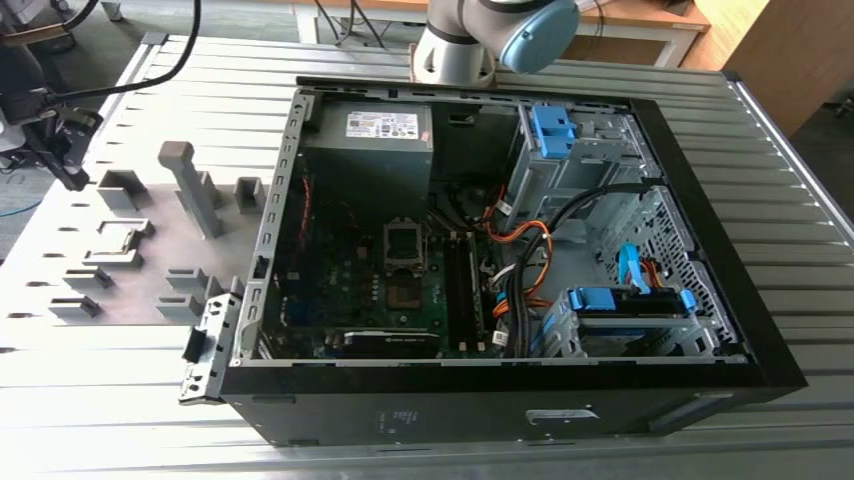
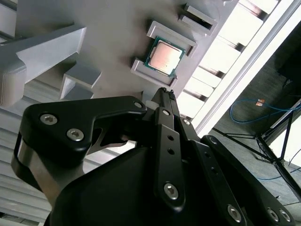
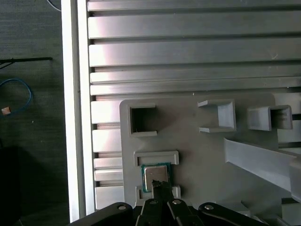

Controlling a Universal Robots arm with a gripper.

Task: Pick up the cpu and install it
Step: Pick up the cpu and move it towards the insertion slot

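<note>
clearly the pick-up step: the gripper (image 3: 160,186), jaws together and empty, hovers just above the cpu (image 3: 153,175), lying in its holder (image 3: 155,157) outside the case (image 1: 534,410); grasping calls for parting them first.

Ribbed aluminium table (image 1: 814,230); dark floor (image 3: 28,155) with a blue cable (image 3: 29,96); wooden furniture (image 1: 767,55) behind

Colours at the holder
I see the cpu (image 2: 163,56) silvery-grey with a green rim, its holder plate (image 2: 117,44) plain grey, the gripper (image 2: 165,94) black, drive brackets (image 1: 551,125) blue.
</note>
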